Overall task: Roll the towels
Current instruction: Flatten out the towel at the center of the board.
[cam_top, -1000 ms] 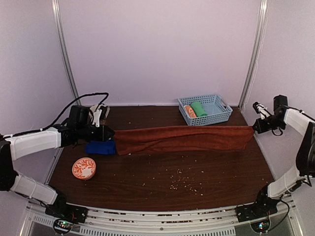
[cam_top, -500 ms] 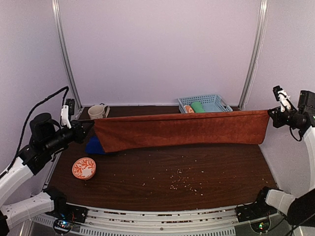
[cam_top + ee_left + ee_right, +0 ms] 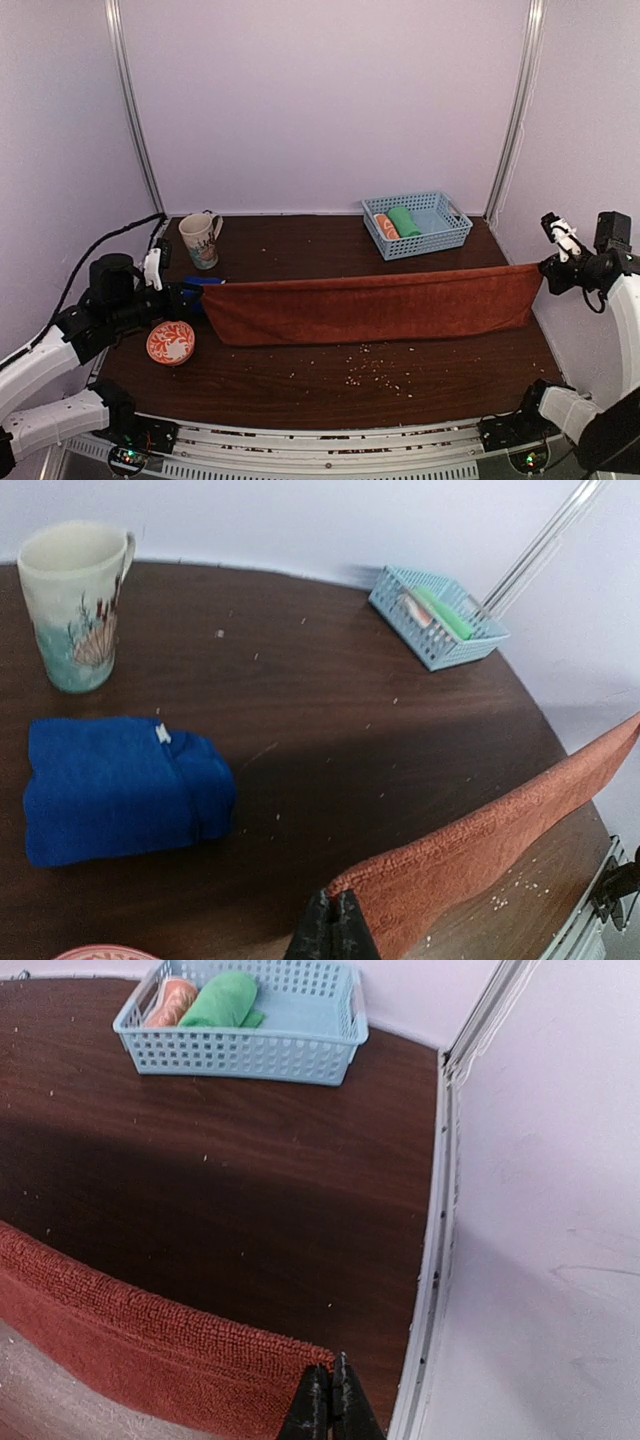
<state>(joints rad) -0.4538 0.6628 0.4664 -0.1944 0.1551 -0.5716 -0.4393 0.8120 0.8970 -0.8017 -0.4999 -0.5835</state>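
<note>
The rust-brown towel (image 3: 370,308) hangs stretched lengthwise across the table, held up by its two top corners. My left gripper (image 3: 197,299) is shut on its left corner (image 3: 345,892). At the far right, my right gripper (image 3: 542,268) pinches the other corner (image 3: 318,1365), close to the side wall. The towel's lower edge hangs near the tabletop. The royal blue towel (image 3: 115,785) lies folded on the table behind the left gripper; in the top view only a sliver of it (image 3: 207,281) shows.
A light blue basket (image 3: 442,233) at the back right holds a green roll (image 3: 404,221) and an orange-and-white roll (image 3: 386,227). A mug (image 3: 200,241) stands at the back left. An orange patterned disc (image 3: 170,342) lies near the left arm. Crumbs (image 3: 370,370) dot the table.
Both grippers have gone up, then partway down and toward the near edge with the rust-brown towel, which now hangs higher than at first. The mug and basket, partly hidden before, show fully.
</note>
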